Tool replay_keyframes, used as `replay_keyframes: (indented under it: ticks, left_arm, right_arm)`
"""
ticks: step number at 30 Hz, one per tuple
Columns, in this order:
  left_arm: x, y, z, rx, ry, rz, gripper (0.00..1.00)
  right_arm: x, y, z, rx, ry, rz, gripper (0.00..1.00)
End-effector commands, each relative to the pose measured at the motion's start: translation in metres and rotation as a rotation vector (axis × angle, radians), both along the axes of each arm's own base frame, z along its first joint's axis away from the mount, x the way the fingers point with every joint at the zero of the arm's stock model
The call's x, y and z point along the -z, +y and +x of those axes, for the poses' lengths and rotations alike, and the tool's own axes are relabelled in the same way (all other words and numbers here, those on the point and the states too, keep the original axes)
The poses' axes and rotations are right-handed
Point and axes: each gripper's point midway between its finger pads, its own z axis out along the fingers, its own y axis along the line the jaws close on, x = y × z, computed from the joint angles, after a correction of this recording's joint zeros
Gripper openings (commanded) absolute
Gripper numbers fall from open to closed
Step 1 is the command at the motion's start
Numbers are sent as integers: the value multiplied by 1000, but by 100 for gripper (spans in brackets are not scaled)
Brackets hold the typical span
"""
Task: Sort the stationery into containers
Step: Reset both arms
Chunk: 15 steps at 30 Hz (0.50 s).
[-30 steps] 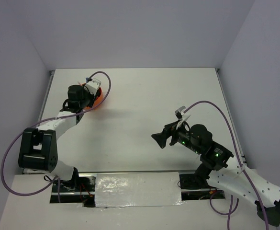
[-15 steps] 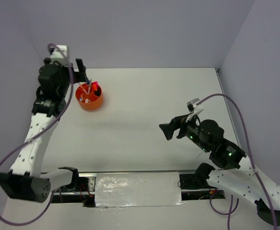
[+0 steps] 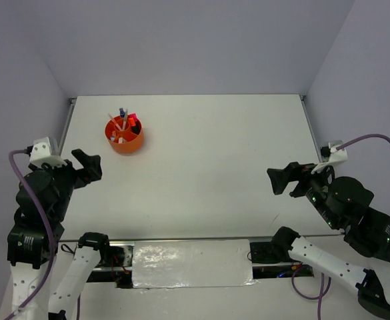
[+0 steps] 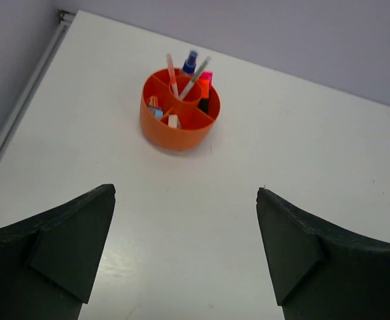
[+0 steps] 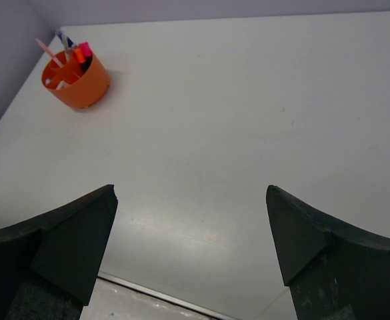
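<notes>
**Orange desk-organiser cup** (image 3: 124, 135) standing upright on the white worktop (image 3: 208, 147), in the far-left part, near the left edge and apart from the back wall. Inner dividers split the cup into compartments around a small central well.

Contents, as the left wrist view shows them: a thin orange pen (image 4: 172, 75) and a grey pencil (image 4: 195, 79) stand in the central well, leaning apart from each other. A blue marker (image 4: 191, 62) rises at the far side. A pink-tipped highlighter (image 4: 205, 83) stands upright in the far-right compartment. A white eraser (image 4: 173, 121) lies low in the near compartment. In the left compartment sit an orange-tipped piece (image 4: 153, 101) and a small blue item just beside it; neither can be identified more closely.

The left fingers (image 3: 87, 165) hang at the near-left of the worktop, well apart from the cup, spread wide and holding nothing. The right fingers (image 3: 283, 179) hang at the near-right, farther from the cup, likewise spread wide and holding nothing. Both wrist views look between their dark finger pads towards the cup across bare worktop.
</notes>
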Motion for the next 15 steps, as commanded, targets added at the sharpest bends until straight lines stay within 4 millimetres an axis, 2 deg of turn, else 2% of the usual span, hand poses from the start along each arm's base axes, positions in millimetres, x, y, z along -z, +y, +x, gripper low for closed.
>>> replay_keyframes:
  ticks: [1, 2, 5, 9, 15]
  left_arm:
    - [15, -8, -30, 59, 54, -17, 99]
    - [17, -8, -39, 69, 46, -9, 99]
    - [27, -11, -48, 94, 50, 0, 99]
    - [50, -9, -50, 101, 114, 38, 99]
    - [50, -10, -52, 109, 108, 49, 99]
  right_arm:
    - [11, -23, -12, 47, 41, -48, 100]
    - [12, -25, -13, 54, 42, -52, 100]
    - [11, -34, -17, 68, 19, -39, 100]
    - [13, -40, -16, 91, 8, -52, 100]
    - [17, -39, -15, 94, 24, -61, 100]
